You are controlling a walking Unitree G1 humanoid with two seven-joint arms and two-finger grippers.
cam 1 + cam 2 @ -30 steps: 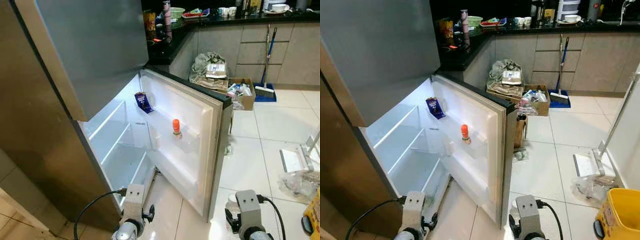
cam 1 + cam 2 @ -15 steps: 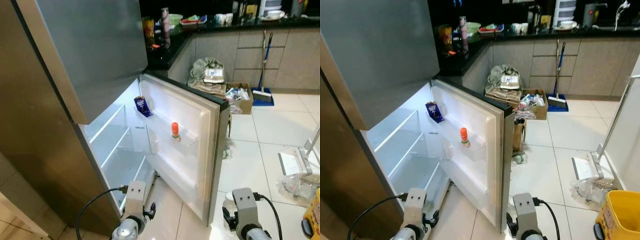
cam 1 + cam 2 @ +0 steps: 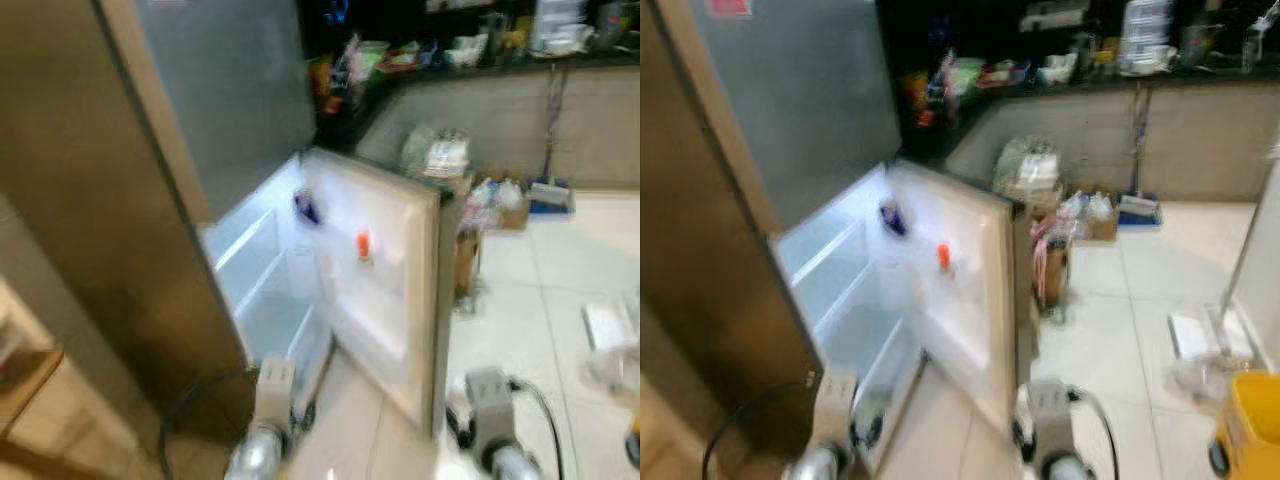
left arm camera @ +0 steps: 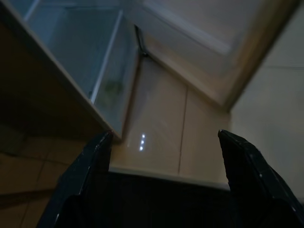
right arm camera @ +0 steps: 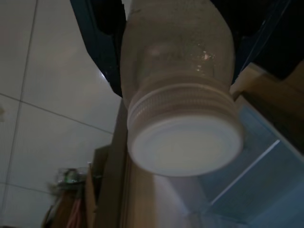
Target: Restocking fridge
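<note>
The steel fridge [image 3: 120, 200] stands at the left with its lower door [image 3: 400, 290] swung open, all blurred. In the door shelf sits an orange-capped bottle [image 3: 363, 245], and a blue packet [image 3: 305, 205] lies higher up. The inner shelves [image 3: 265, 280] look bare. My left gripper [image 4: 164, 142] hangs low over the tile floor by the fridge's bottom edge, open and empty. A clear bottle with a white cap [image 5: 183, 137] is held in my right gripper [image 5: 178, 38], its dark fingers [image 5: 102, 28] on both sides of the bottle.
A cardboard box and bags [image 3: 445, 160] sit against the cabinets behind the door. A blue broom [image 3: 1137, 205] leans there. The dark counter [image 3: 1060, 70] holds several items. A yellow bucket [image 3: 1252, 430] and a white floor tool [image 3: 1200, 335] are at the right.
The whole picture has shifted right and blurred, so the camera has moved; more of the fridge's left side shows. Both arms hang low as before, the right still holding the bottle.
</note>
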